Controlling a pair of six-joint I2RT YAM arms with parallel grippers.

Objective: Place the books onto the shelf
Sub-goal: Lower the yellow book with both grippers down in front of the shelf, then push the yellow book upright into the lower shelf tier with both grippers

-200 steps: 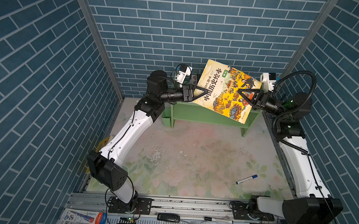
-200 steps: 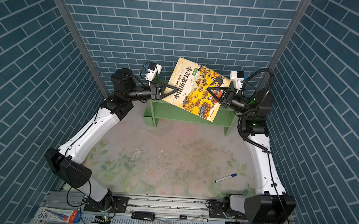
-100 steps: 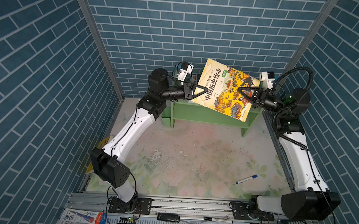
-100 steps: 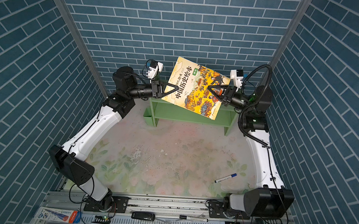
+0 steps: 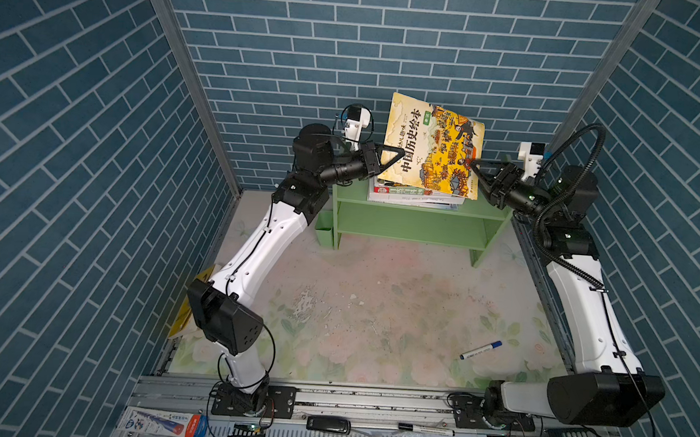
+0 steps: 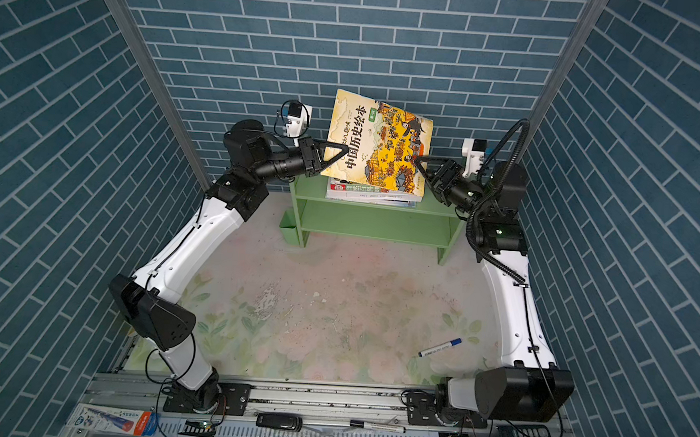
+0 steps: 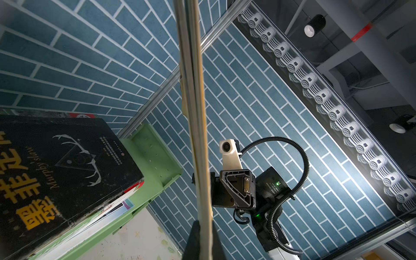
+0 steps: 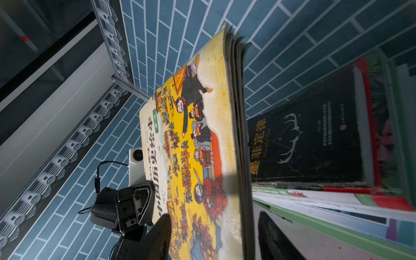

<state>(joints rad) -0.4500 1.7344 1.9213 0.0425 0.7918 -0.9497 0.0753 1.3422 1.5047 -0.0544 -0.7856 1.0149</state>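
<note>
Two grippers meet at one yellow illustrated book (image 5: pixel 431 149), which stands tilted on edge above the shelf (image 5: pixel 414 227) at the upper middle of both top views, close to the back brick wall (image 5: pixel 351 40). Reaching in from the left of the frame, the left gripper (image 5: pixel 398 154) is pressed tight on the book's left edge. From the right, the right gripper (image 5: pixel 473 164) has its jaws spread, one finger on each side of the book's right edge; the right wrist view shows a gap beside the pages. Under the raised book a stack of books (image 5: pixel 412 195) lies flat on the shelf's top tier, with the black book (image 7: pixel 67 162) uppermost. A blue-capped marker (image 5: pixel 480 350) lies on the mat (image 5: pixel 377 296) at the lower right.
</note>
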